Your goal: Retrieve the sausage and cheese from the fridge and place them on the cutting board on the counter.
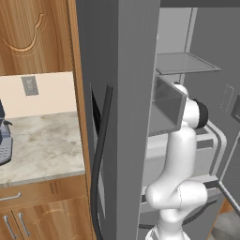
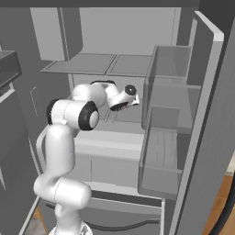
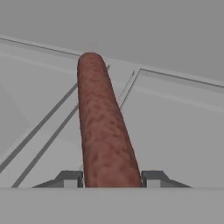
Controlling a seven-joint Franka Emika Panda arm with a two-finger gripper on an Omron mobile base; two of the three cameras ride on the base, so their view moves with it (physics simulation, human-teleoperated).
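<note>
A long reddish-brown sausage (image 3: 103, 127) lies on a grey fridge shelf (image 3: 175, 122) and points away from the hand. My gripper (image 3: 111, 179) is shut on its near end, with one fingertip (image 3: 70, 178) pressed against each side. The arm reaches deep into the open grey fridge (image 2: 128, 32), its wrist (image 2: 123, 97) just under the glass shelves. The marble counter (image 1: 42, 145) lies left of the fridge. The cheese and the cutting board are out of view.
The open left fridge door (image 1: 117, 117) with its dark bar handle (image 1: 101, 154) stands between the arm and the counter. Door bins (image 2: 165, 151) hang on the right door. Glass shelves (image 2: 98, 64) sit above the wrist. A dark appliance (image 1: 3, 140) sits at the counter's left edge.
</note>
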